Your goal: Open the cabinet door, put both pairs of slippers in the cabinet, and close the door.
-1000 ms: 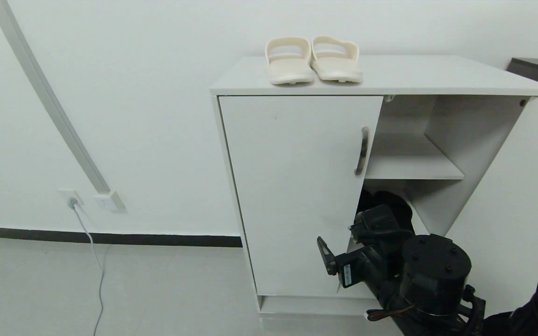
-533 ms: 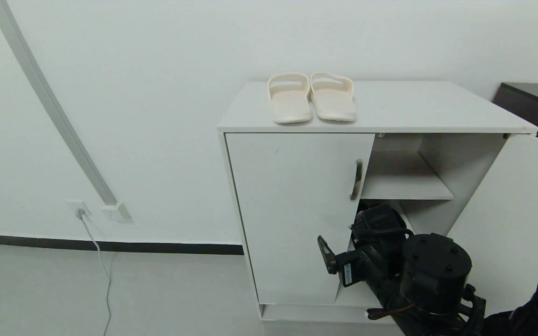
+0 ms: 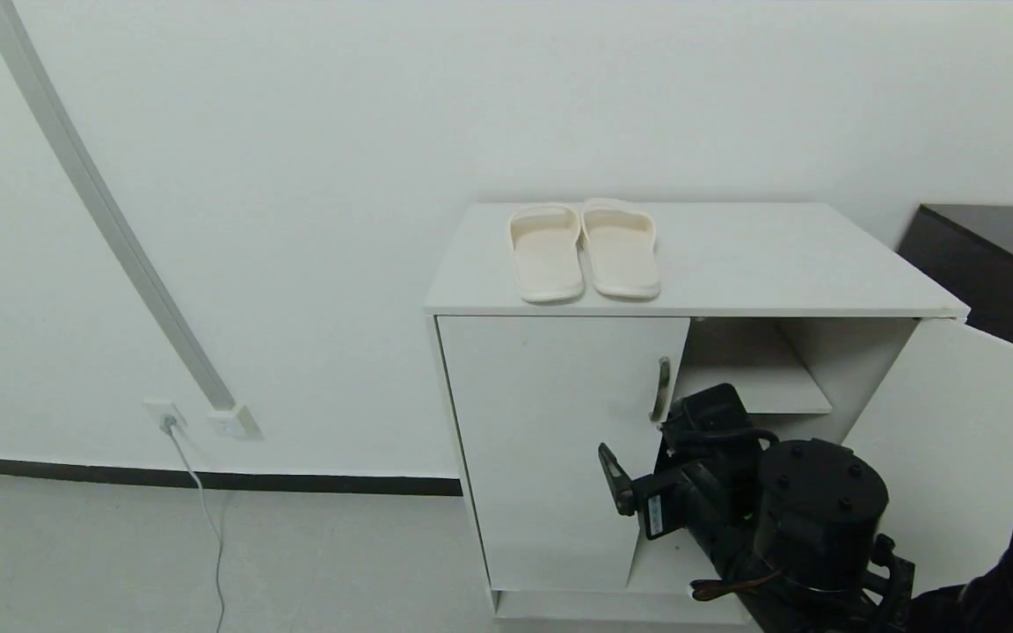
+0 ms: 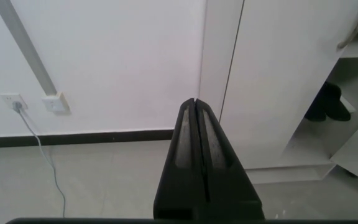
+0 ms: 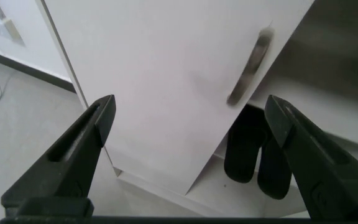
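Observation:
A cream pair of slippers (image 3: 584, 251) lies side by side on top of the white cabinet (image 3: 735, 264). The cabinet's left door (image 3: 559, 440) is closed, with its handle (image 3: 661, 389) at the inner edge. Its right door (image 3: 955, 440) is swung open, showing a bare shelf (image 3: 761, 391). A black pair of slippers (image 5: 257, 155) stands on the bottom compartment floor, also seen in the left wrist view (image 4: 328, 102). My right gripper (image 5: 190, 106) is open, low before the closed door and its handle (image 5: 248, 71). My left gripper (image 4: 195, 104) is shut on nothing, above the floor left of the cabinet.
A wall socket with a grey cable (image 3: 168, 422) and a slanted conduit (image 3: 102, 211) are on the wall to the left. Dark furniture (image 3: 999, 264) stands right of the cabinet. Open floor (image 3: 207, 563) lies left of the cabinet.
The head camera has moved upward, so the whole picture has slid down and more of the cabinet top shows. The cream slippers have not moved on the cabinet.

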